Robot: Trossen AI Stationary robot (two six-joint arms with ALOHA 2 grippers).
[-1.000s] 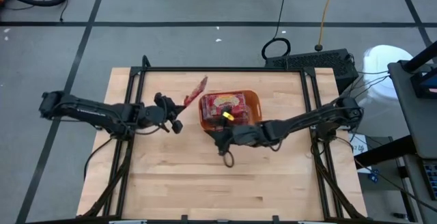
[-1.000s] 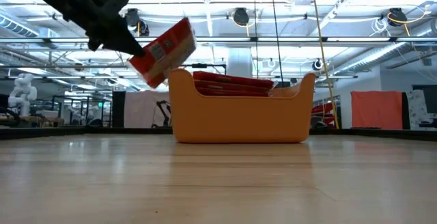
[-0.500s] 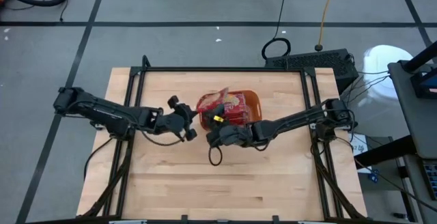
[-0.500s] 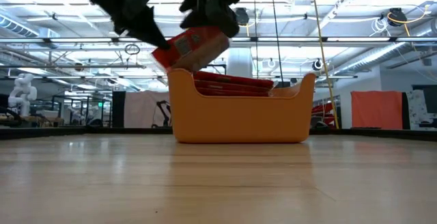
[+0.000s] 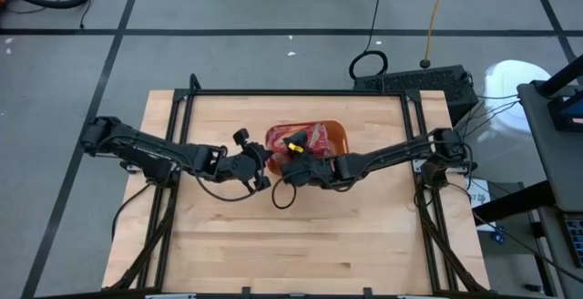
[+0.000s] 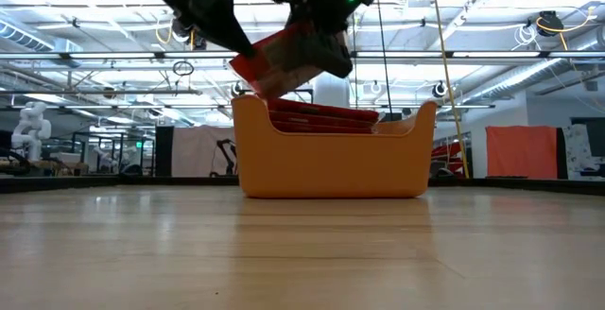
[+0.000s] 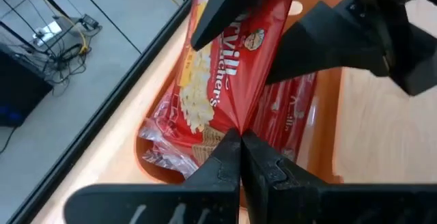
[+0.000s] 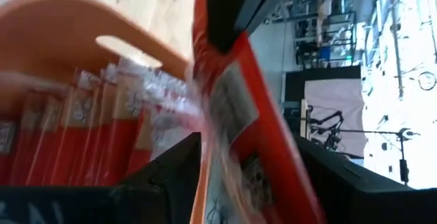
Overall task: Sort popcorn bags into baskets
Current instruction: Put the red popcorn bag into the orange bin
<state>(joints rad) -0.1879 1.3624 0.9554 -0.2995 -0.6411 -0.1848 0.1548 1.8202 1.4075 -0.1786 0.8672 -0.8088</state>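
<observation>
A red popcorn bag [image 6: 279, 60] hangs tilted over the left end of the orange basket [image 6: 331, 159]; it also shows in the left wrist view [image 7: 225, 80] and the right wrist view [image 8: 239, 115]. My left gripper [image 7: 240, 145] is shut on it, at the basket's left side [image 5: 261, 159]. My right gripper [image 5: 290, 153] is open over the same end, with one finger on either side of the bag's far part [image 7: 273, 19]. Several more red packets [image 7: 287, 115] lie stacked flat inside the basket. My left gripper pinches the bag's near edge [image 7: 235, 125] between its two fingertips, coming slanting down from the table's left. The bag is lifted clear and tilted above the basket's left rim [image 6: 248, 102]. My right gripper straddles the bag; whether its fingers [image 7: 321, 36] touch it, I cannot tell.
The basket [image 5: 339, 135] stands on the far middle of the wooden table [image 5: 346, 235]. A black frame runs along the table's edges [image 5: 301, 93]. The two arms meet closely at the basket's left end.
My left gripper has carried the bag to the right, from outside the basket's left side to above its left rim, and the bag has tipped flatter. My right gripper has moved toward the far edge and down to the bag, with its fingers now around it.
</observation>
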